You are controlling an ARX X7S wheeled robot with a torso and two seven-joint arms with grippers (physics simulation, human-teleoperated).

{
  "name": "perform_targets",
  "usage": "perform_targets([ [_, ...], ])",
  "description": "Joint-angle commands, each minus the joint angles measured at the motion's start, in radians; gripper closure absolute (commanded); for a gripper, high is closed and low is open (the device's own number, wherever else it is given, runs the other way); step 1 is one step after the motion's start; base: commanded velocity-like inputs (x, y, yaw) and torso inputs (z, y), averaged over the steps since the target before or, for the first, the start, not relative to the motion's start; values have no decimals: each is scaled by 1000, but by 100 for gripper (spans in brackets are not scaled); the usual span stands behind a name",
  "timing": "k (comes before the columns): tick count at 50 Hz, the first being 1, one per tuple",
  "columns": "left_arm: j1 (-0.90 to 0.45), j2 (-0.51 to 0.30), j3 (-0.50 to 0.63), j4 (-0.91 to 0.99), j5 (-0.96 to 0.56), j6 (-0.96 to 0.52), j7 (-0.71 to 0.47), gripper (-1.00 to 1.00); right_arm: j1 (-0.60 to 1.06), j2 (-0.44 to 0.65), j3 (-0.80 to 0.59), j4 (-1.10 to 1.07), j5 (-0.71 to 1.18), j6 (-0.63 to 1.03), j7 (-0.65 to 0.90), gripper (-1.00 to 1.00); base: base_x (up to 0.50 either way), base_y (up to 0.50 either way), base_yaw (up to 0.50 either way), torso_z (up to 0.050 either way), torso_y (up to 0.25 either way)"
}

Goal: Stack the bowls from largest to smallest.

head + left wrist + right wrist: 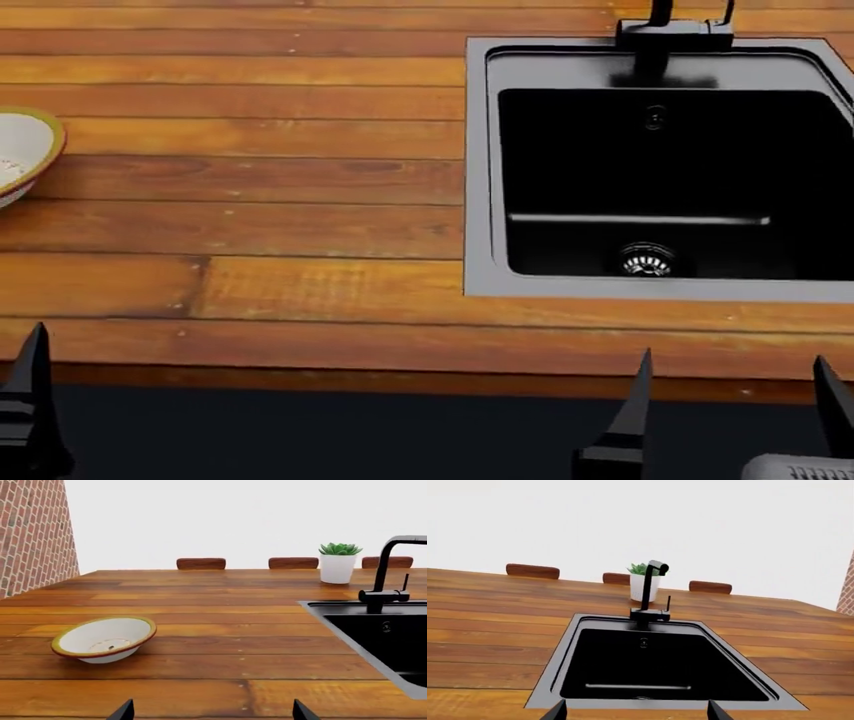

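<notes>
The medium white bowl with a yellow rim (103, 640) sits tilted on the wooden counter, and its edge shows at the far left of the head view (19, 150). The dark purplish-grey bowl and the red-brown bowl are out of view. My left gripper (213, 713) is open and empty, low over the counter's front edge, with the bowl ahead of it and to one side. Only one of its fingers (30, 400) shows in the head view. My right gripper (637, 713) is open and empty at the counter's front edge, facing the sink; it also shows in the head view (731, 415).
A black sink (478, 180) with a black faucet (383, 575) is set into the counter on the right. A potted succulent (338, 562) stands behind it. Chair backs (201, 563) line the far edge. A brick wall (30, 535) stands at the far left.
</notes>
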Motion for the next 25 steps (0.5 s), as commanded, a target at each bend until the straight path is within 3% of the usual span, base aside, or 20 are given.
perform_targets([
  [1, -4, 16, -22, 9, 0, -34, 20, -100, -10, -15, 28, 18, -2, -32, -16, -100, 54, 500, 0, 0, 0],
  [25, 0, 8, -14, 5, -9, -25, 10, -100, -16, 3, 30, 20, 22, -52, 4, -100, 78, 497, 0, 0, 0],
])
